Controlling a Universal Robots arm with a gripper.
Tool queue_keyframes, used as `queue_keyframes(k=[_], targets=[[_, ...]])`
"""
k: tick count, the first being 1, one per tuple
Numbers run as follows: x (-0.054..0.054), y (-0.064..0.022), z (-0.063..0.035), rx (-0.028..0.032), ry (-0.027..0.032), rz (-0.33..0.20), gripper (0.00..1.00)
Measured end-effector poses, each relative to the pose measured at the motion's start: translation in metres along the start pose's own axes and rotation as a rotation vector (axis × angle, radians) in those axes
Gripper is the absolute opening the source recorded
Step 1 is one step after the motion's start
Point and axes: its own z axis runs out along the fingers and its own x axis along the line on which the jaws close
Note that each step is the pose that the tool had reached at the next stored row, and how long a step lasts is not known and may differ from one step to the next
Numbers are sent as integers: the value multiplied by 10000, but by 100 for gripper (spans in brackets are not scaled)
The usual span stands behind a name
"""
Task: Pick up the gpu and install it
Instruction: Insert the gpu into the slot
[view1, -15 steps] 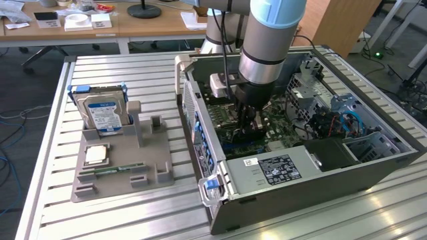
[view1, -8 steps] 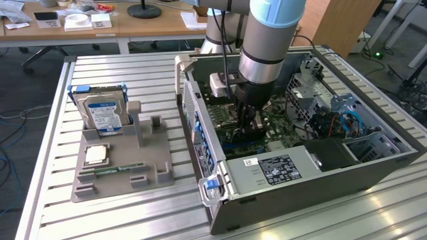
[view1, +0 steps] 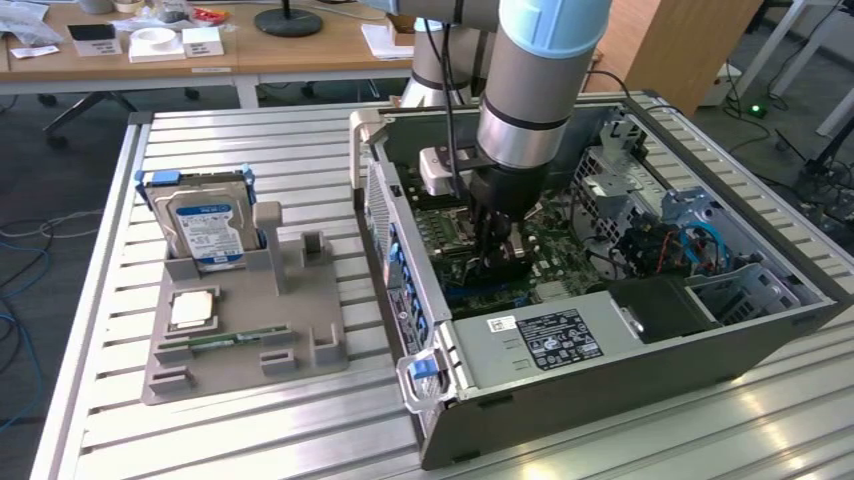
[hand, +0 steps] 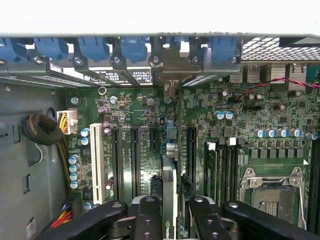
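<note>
Inside the open computer case (view1: 601, 395), jaws clamp the gpu (hand: 168, 192), seen edge-on, its faces hidden.

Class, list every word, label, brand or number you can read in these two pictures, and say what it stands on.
"NVIDIA", probably, small: on the edge of the gpu.
Print on the hard drive label: too small to read.
Print on the power supply label: too small to read.
Print on the dark sticker near the rear slots: blurred.
</note>
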Motion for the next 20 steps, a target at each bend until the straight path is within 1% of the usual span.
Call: queue_keyframes(k=[20], targets=[[1, 21, 12, 0, 0, -1, 25]])
